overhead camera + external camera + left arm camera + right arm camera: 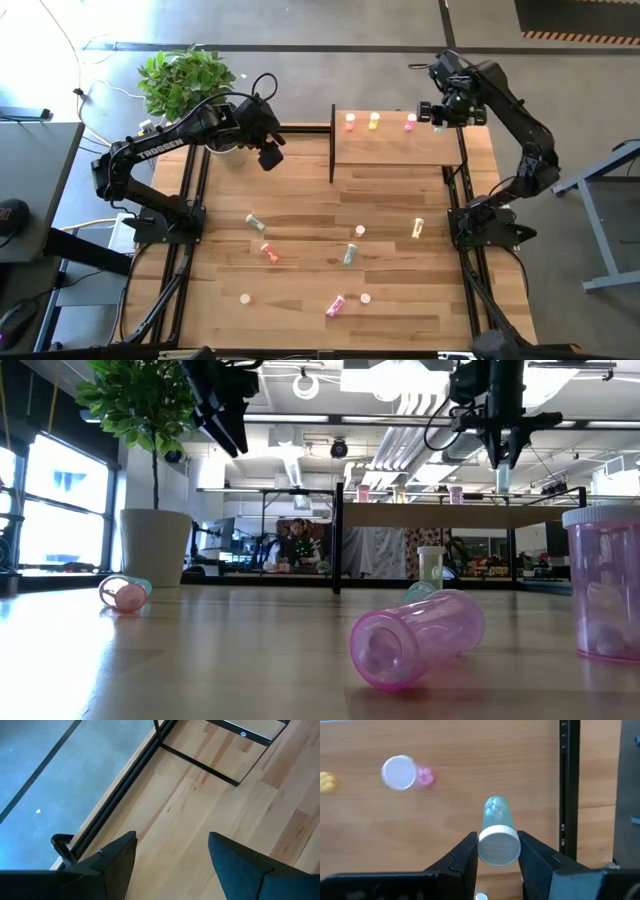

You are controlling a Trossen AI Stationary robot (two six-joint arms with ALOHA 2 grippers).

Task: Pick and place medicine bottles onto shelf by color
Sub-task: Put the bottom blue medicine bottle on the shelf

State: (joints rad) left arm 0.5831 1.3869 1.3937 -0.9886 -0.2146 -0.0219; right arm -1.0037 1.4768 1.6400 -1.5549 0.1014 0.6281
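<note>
From above, my right gripper point(437, 113) hangs over the shelf's point(400, 150) right back corner. Its wrist view shows the jaws clamped on a green bottle point(496, 831), upright, beside the pink bottle point(405, 772). My left gripper point(172, 855) waits, jaws apart.

Two matte black jointed robot arms, the left arm point(160, 150) bearing white lettering and looped black cables, the right arm point(520, 125) similar, with wedge-shaped dark fingers point(542, 865).

right hand point(496, 851) gripping, left hand point(172, 855) spread
</note>
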